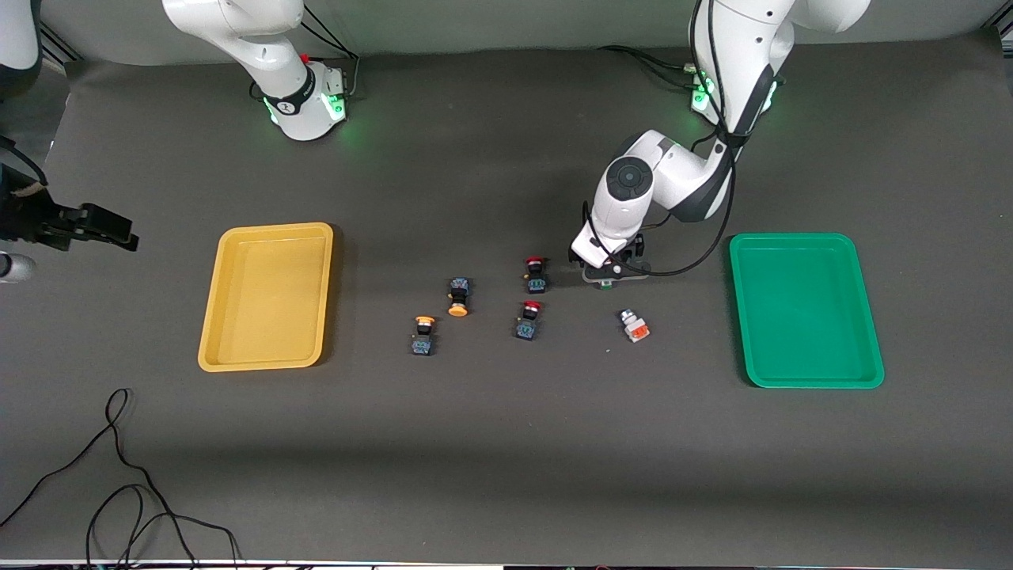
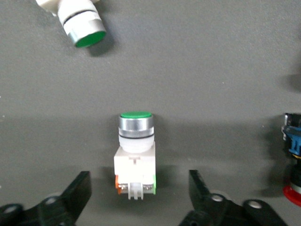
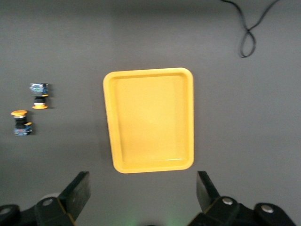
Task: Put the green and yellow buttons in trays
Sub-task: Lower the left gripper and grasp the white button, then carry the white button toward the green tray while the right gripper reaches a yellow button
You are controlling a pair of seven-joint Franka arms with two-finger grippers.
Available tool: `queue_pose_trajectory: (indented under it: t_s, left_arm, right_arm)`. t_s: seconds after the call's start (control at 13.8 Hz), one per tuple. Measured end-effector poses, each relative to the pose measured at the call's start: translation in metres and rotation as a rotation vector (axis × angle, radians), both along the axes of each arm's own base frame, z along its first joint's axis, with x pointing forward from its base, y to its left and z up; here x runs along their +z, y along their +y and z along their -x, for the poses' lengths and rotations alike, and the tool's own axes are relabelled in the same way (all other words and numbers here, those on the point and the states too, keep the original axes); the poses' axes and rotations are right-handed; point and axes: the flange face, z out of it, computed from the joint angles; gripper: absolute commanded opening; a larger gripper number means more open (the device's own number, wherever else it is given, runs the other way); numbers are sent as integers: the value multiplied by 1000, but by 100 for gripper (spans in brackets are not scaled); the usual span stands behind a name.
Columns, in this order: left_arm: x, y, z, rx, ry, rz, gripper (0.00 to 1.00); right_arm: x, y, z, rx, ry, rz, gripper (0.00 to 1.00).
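Note:
My left gripper [image 1: 609, 277] [image 2: 139, 178] is down at the table with its jaws open on either side of a white-bodied button with a green cap [image 2: 135, 141] [image 1: 608, 284], with a gap at each side. A second white-bodied button [image 1: 633, 326] [image 2: 84, 30], also green-capped, lies nearer the front camera. Two yellow-capped buttons [image 1: 458, 298] [image 1: 424, 334] [image 3: 39, 95] [image 3: 20, 123] lie between the trays. The yellow tray [image 1: 269, 229] [image 3: 148, 71] and the green tray [image 1: 791, 237] hold nothing. My right gripper [image 3: 143, 178] waits open, high over the table beside the yellow tray.
Two red-capped dark switches [image 1: 536, 273] [image 1: 529, 319] lie next to the left gripper, toward the right arm's end; one shows in the left wrist view [image 2: 294, 160]. A black cable [image 1: 127, 491] [image 3: 247, 33] loops near the table's front edge.

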Motion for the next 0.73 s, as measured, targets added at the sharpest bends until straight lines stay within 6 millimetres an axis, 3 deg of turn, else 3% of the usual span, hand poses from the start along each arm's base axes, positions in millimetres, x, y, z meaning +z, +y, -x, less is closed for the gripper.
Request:
queue_pose_trajectory:
  t_s: [0.15,0.29,0.44,0.73]
  left_arm:
    - [-2,4,-5,11,-4,-3,43]
    - [0,5,-9,15,-9,-1,28]
    - [3,3,-12,17,-16,5,23]
    - [22,2,-32,41,-7,-6,22]
  right_arm:
    - [-8,11,-12,4,7,-72,100]
    - [-19,20,-25,8,18,-103,100]
    - [-34,43,-35,7,40,-103,100]
    - [-79,112,-52,21,63,-88,100]
